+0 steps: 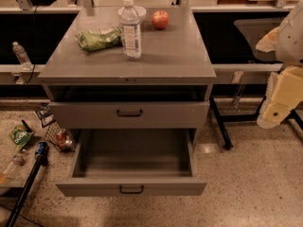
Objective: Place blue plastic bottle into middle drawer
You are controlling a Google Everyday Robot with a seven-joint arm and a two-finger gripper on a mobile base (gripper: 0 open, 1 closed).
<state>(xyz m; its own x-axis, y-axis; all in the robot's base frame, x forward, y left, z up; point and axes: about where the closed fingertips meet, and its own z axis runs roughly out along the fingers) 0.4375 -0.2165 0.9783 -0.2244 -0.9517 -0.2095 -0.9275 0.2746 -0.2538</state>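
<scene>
Claw [273, 111] off the bench's right edge, hanging well above bench-top height, well apart from everything on top. Apart or together: cannot tell. Holds nothing as far as I can see.

Blue plastic bottle [131, 30] upright on the bench [189, 60], roughly mid-width, closer to the front edge than the far edge, cap on. Green bag [98, 38] just beside it on the left; touching or not, can't tell. Red apple [160, 19] near the far edge, right of the bottle, apart from it. White bowl [140, 11] behind the bottle.

Middle drawer [165, 187] pulled well out below the front edge, inside bare. Upper drawer [165, 115] out only slightly.

Step, my read: drawer open, bottle not yet grasped, so this is the reach. Next move calls for the claw to come in over the right edge and take the bottle at its body without knocking the apple or bag, then carry it past the front edge and down into the drawer.
</scene>
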